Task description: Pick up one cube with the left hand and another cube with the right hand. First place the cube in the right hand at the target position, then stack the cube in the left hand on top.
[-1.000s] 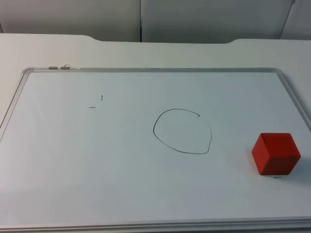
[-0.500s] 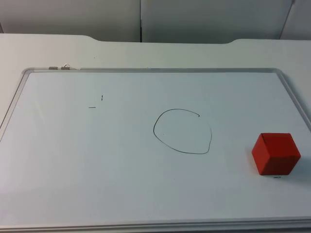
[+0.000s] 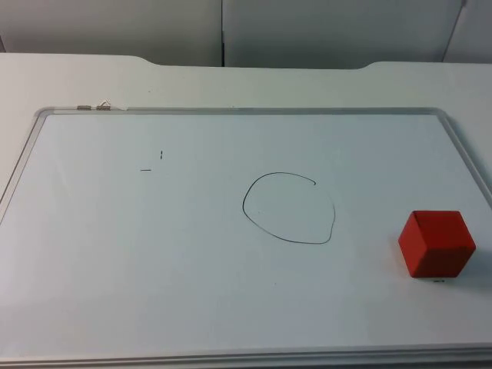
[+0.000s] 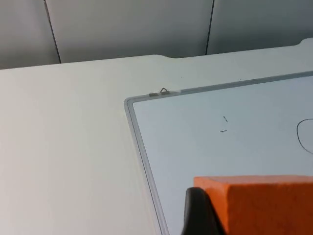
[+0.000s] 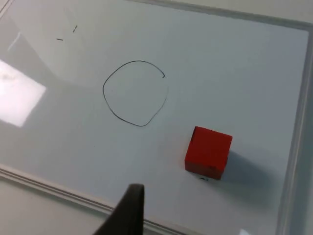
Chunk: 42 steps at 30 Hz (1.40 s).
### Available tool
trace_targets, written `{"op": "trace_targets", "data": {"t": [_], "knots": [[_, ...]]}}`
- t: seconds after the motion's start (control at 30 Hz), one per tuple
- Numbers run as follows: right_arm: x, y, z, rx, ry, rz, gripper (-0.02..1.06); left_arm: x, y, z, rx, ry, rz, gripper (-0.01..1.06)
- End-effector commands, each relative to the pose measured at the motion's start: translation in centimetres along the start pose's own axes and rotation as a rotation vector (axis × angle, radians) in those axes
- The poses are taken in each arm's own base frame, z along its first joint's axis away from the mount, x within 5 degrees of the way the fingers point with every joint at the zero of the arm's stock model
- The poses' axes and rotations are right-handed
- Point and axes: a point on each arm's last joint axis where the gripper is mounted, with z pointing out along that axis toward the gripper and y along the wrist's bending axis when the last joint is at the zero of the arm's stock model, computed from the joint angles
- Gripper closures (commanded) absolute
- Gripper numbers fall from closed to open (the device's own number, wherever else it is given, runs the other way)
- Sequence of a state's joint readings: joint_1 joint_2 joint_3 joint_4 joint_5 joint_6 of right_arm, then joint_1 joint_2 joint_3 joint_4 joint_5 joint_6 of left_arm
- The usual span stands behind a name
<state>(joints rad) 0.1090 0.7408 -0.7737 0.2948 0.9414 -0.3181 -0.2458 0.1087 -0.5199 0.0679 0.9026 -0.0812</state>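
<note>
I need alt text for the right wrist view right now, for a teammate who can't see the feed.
A red cube sits on a whiteboard, apart from a hand-drawn black circle that has nothing inside it. One black fingertip of the right gripper rises above the whiteboard's near frame, short of the cube.

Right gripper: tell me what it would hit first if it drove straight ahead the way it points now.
Most likely the bare white whiteboard, short of the drawn black circle. The red cube lies off to the side of that line, though depth is hard to judge.
</note>
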Motion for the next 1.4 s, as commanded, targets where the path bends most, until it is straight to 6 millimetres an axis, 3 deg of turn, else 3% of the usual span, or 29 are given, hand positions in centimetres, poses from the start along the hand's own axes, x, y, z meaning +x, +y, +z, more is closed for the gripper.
{"op": "trace_targets", "data": {"t": [0.0, 0.23, 0.63, 0.77, 0.93, 1.37], "knots": [[-1.4, -0.4, 1.0, -0.008, 0.01, 0.007, 0.04, 0.0, 0.0, 0.1, 0.003, -0.026, -0.003, 1.05], [-3.4, -1.7, 4.6, -0.013, 0.098, 0.065, 0.04, -0.1, 0.1, 0.1, -0.005, -0.03, 0.004, 1.05], [-3.2, -3.0, 9.2, 0.028, 0.26, 0.17, 0.04, -0.1, 0.1, 0.1, -0.007, -0.028, 0.006, 1.05], [-3.2, -2.2, 10.7, 0.06, 0.287, 0.15, 0.04, -0.1, 0.1, 0.1, -0.008, -0.029, 0.007, 1.05], [-2.6, -0.6, 14.1, 0.159, 0.375, 0.176, 0.04, -0.1, 0.1, 0.1, -0.008, -0.029, 0.007, 1.05], [-1.4, 0.3, 21.1, 0.166, 0.405, 0.225, 0.04, -0.1, 0.1, 0.1, -0.008, -0.029, 0.009, 1.05]]}}
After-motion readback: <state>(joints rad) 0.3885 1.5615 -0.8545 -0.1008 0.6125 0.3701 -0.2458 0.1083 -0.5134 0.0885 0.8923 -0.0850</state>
